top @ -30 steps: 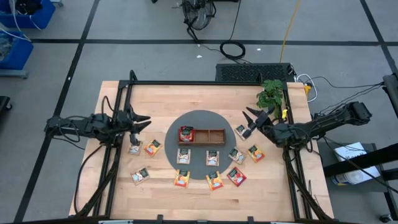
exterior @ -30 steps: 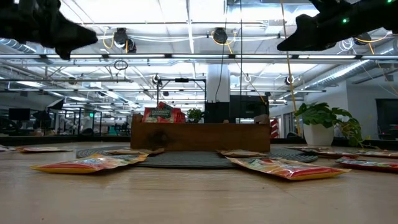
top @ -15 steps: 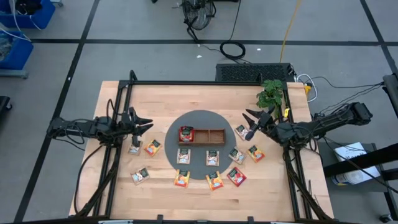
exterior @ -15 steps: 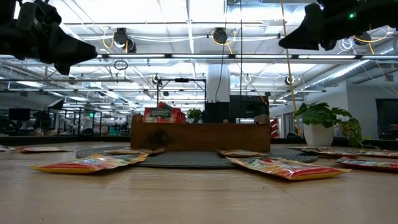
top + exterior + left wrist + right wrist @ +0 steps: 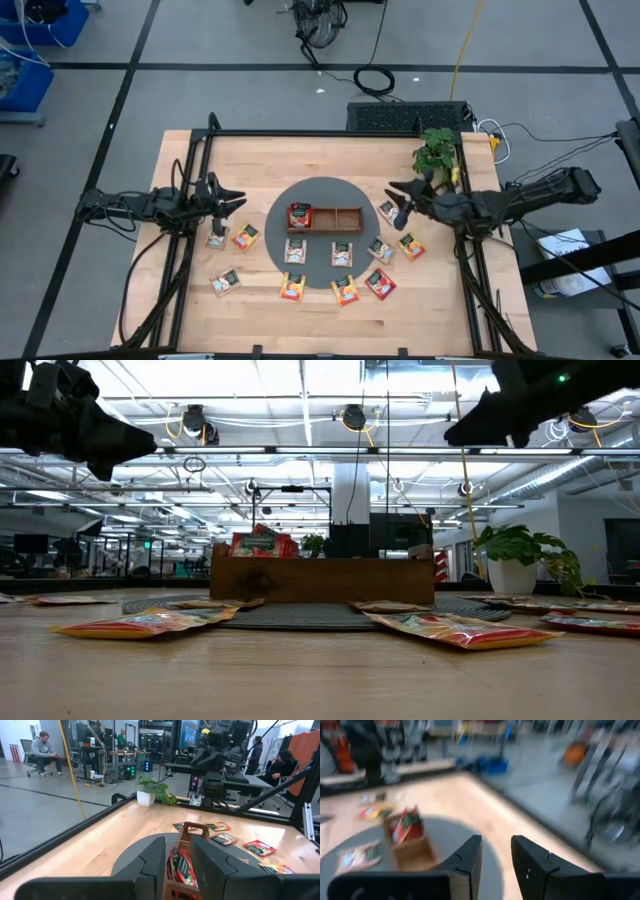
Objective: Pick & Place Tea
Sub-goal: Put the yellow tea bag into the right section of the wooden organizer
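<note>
Right gripper [image 5: 398,201] now farther toward tray [image 5: 325,217], empty, aloft.

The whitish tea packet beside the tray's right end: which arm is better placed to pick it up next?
Probably the right arm. Its claw hovers empty, fingers apart, almost directly above that packet. The left claw, also empty, hangs over the table's left side, across the tray from it.

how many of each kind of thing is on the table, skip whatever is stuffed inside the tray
loose tea packets: 11
wooden tray: 1
round grey mat: 1
potted plant: 1
total: 14
</note>
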Controlling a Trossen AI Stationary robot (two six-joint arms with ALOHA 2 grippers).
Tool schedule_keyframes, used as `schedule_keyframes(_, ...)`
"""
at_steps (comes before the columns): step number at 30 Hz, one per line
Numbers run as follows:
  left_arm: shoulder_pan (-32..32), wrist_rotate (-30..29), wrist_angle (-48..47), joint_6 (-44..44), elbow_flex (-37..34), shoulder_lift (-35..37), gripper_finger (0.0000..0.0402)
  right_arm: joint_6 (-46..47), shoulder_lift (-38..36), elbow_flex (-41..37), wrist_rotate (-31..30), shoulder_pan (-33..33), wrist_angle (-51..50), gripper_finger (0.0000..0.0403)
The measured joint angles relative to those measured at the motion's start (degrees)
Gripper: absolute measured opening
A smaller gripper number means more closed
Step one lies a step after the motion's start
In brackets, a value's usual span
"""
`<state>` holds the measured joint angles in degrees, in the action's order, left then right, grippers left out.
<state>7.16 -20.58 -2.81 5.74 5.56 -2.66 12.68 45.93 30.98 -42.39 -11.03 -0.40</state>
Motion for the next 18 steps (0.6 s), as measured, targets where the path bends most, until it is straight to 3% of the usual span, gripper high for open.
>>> schedule_keyframes(6,0.0,0.0,0.0,0.0,0.0,0.0,0.0093,13.4,7.7,11.6,9.2,10.7,-32.2,0.0091)
schedule_keyframes(8,0.0,0.0,0.0,0.0,0.0,0.0,0.0093,14.9,10.2,13.0,16.5,14.0,-38.2,0.0096)
schedule_keyframes(12,0.0,0.0,0.0,0.0,0.0,0.0,0.0093,20.2,15.4,13.5,32.7,18.7,-43.8,0.0134)
schedule_keyframes(15,0.0,-0.1,0.0,0.0,0.0,0.0,0.0093,22.7,19.1,13.4,34.9,20.5,-45.9,0.018)
schedule_keyframes(18,0.0,-0.1,0.0,0.0,0.0,0.0,0.0093,22.5,22.4,12.4,34.9,21.5,-41.7,0.0226)
